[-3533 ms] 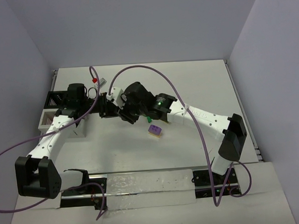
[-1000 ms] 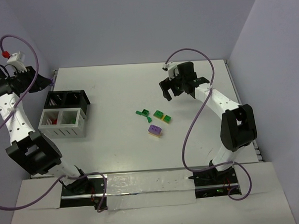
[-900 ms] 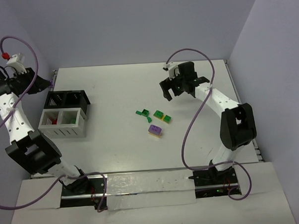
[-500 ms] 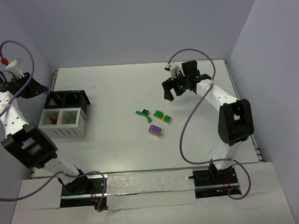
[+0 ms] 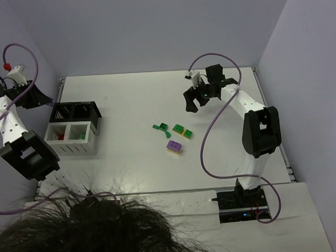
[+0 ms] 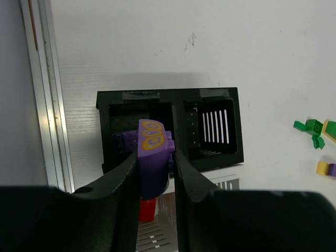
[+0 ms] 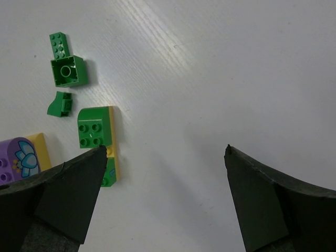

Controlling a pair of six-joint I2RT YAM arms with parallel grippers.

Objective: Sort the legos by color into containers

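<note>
Left wrist view: the left claw is closed on a purple brick with a yellow pattern on its top face. It holds the brick over the left compartment of the black tray. A second purple piece lies in that compartment, while the right compartment shows only its slatted wall. Below the tray, a corner of the white box and a red brick inside it are visible.

Right wrist view: the right claw hangs wide open and empty above the worktop. The unsorted pieces lie near its left finger: a green square brick, a small curved green piece, a green-on-yellow stack and a purple-on-yellow stack.

Overhead view: the loose pieces sit mid-worktop, well apart from both containers. A head of dark hair covers the lower edge.

Judged step: placing the purple brick in the purple compartment.

Judged risks:
- How high the brick hangs above the tray cannot be read. If released from height, it may strike the piece below or the divider and bounce into the neighbouring compartment or the white box.
- The two stacks mix colours. Dropped whole, they would be missorted.
- The curved green piece is small and may slip from the fingers.
</note>
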